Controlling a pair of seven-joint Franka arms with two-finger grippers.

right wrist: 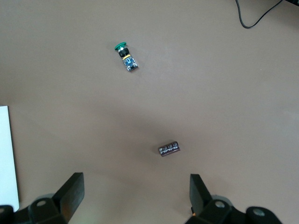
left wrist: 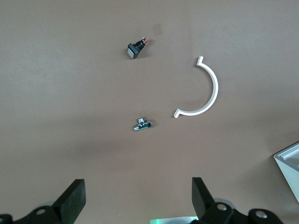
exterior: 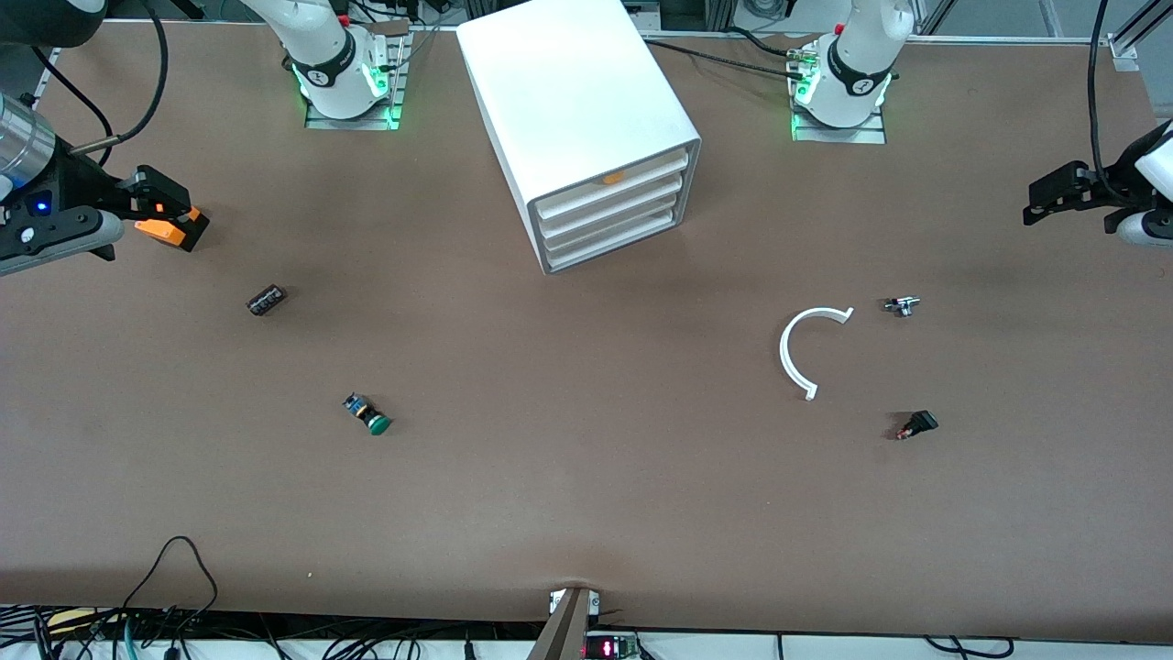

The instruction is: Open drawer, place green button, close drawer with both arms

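Trouble could be caused by the button (exterior: 367, 414), lying loose on its side toward the table's (exterior: 586, 495) right-arm end, being nudged and rolled, while the drawer (exterior: 612, 240) is shut and the left gripper (left wrist: 138, 203) and right gripper (right wrist: 135, 198) are held wide open and empty at opposite table edges.

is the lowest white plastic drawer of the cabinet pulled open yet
No, the lowest white plastic drawer sits flush with the two above it.
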